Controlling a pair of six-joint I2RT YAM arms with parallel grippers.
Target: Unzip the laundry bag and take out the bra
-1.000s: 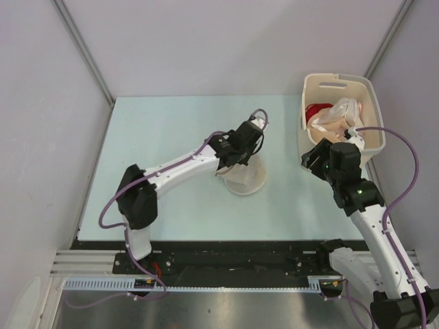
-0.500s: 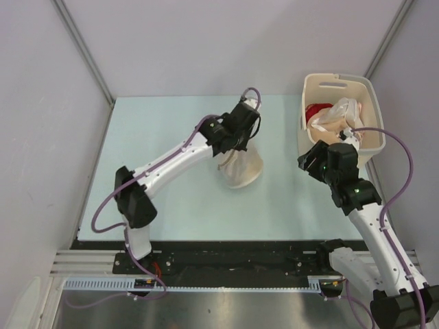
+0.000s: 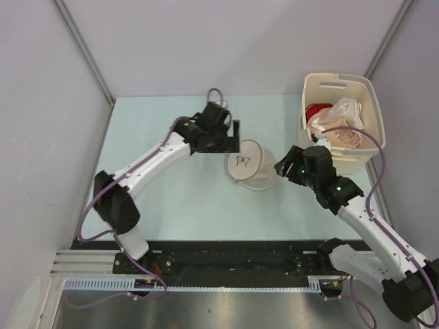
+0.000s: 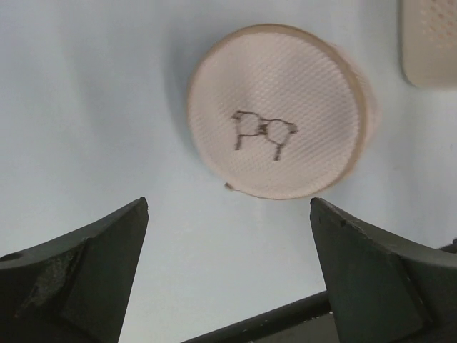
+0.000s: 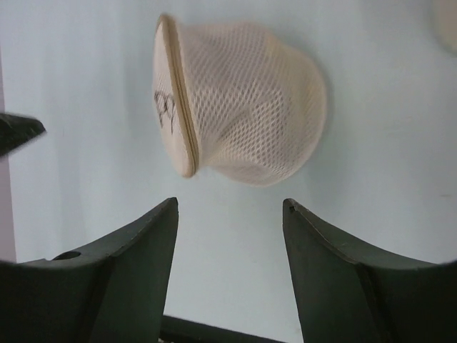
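At the bottom of the overhead view both arms reach up over the pale table [image 3: 158, 199] towards the middle of the frame. The left gripper [image 3: 233, 140] hangs just left of the laundry bag [image 3: 250, 168] with its jaws spread wide and nothing between them. The right gripper [image 5: 230, 206] faces the bag from the right, just short of it, jaws also parted and empty.

The bag sits alone at the centre of the table, free of both hands. Its flat face with the black eyeglasses print [image 4: 263, 132] is turned to the left wrist camera. Its mesh dome [image 5: 257, 107] bulges out to the right of the zip rim [image 5: 187, 121] in the right wrist view.

The zip looks closed all round, and the bra does not show, so it is presumably inside. The bag seems light and soft and likely to slide or fold if pushed. The rim is the firmer part, so one hand could pinch it there while the other works the zip. A small tab [image 4: 230, 186] at the face's lower left edge may be the pull, though it is too small to be sure.

Farther off, at the upper right, the cream basket [image 3: 339, 77] holds a pale pink-white garment [image 3: 336, 127] and a red cloth [image 3: 315, 111]
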